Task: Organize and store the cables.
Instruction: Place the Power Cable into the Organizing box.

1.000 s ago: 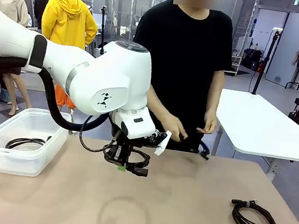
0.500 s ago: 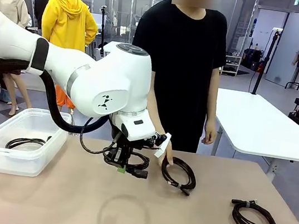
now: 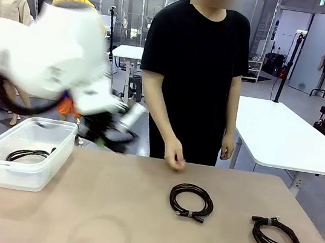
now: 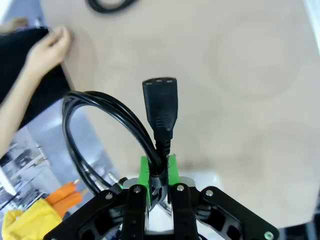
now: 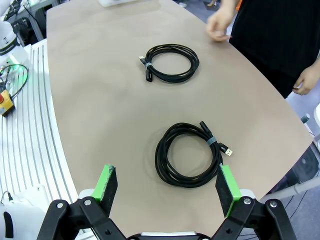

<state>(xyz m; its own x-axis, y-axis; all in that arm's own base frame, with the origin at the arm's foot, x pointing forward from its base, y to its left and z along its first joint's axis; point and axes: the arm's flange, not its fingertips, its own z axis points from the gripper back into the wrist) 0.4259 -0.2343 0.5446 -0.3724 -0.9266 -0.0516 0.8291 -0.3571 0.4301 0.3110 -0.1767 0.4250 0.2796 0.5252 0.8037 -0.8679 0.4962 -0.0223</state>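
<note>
Left gripper clamped; right gripper spread wide.

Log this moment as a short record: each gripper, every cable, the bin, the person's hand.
left gripper: shut on the held cable, just behind its chunky plug
right gripper: open, to the right of the right coil, not touching
middle coil: flat on the table, tied
right coil: flat on the table, tied
bin: clear plastic, at the table's left end
stored coil: lying in the bin
person's hand: over the table's far edge, apart from the middle coil

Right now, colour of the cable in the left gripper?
Black; cable and left gripper show best in left wrist view.
</note>
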